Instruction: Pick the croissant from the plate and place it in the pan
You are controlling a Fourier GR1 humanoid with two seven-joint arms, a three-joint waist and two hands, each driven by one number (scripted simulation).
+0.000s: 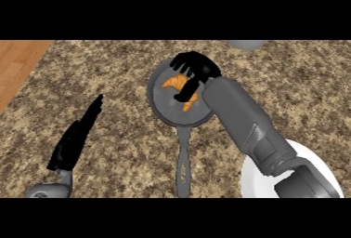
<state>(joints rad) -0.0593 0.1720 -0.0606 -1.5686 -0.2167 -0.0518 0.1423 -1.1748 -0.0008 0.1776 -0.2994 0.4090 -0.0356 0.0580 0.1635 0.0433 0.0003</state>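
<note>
The grey pan (163, 100) lies in the middle of the counter, its long handle (183, 162) pointing toward me. The orange croissant (172, 82) is inside the pan's rim; I cannot tell whether it touches the bottom. My right hand (195, 69) is over it, fingers open and clear of it, thumb across its middle, so only its two ends show. The white plate (260, 183) sits at the lower right, bare where it shows and partly hidden by my right forearm. My left hand (75, 137) rests at the left, open with straight fingers, apart from the pan.
The speckled stone counter (288, 93) spreads around the pan. A wooden surface (17, 60) borders it at the upper left. A grey rounded object (247, 44) is cut off at the top edge, right of the pan.
</note>
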